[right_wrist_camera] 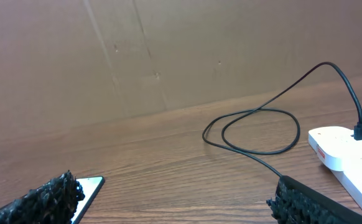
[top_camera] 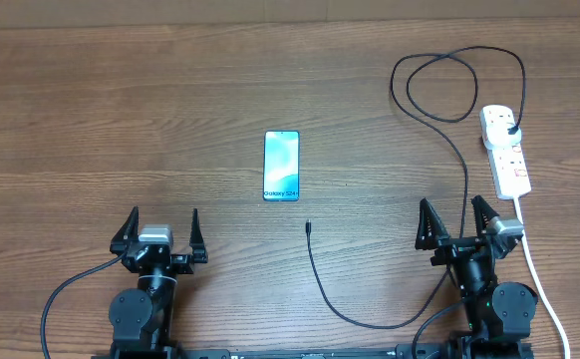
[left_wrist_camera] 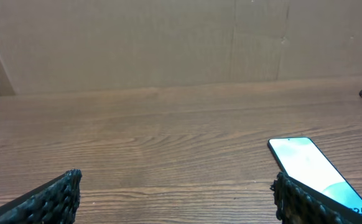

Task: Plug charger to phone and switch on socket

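Observation:
The phone (top_camera: 281, 166) lies flat mid-table, screen lit light blue, "Galaxy" text at its near end. It also shows in the left wrist view (left_wrist_camera: 311, 167) and at the bottom left of the right wrist view (right_wrist_camera: 89, 190). The charger cable (top_camera: 449, 110) loops at the far right; its black plug (top_camera: 510, 130) sits in the white socket strip (top_camera: 506, 151). Its connector tip (top_camera: 309, 227) lies loose on the table below the phone. The cable loop (right_wrist_camera: 255, 130) and socket (right_wrist_camera: 349, 152) show in the right wrist view. My left gripper (top_camera: 160, 231) and right gripper (top_camera: 456, 221) are open and empty near the front edge.
The socket's thick white cord (top_camera: 541, 284) runs down the right side past my right arm. A brown cardboard wall (left_wrist_camera: 168, 43) stands behind the wooden table (top_camera: 121, 120).

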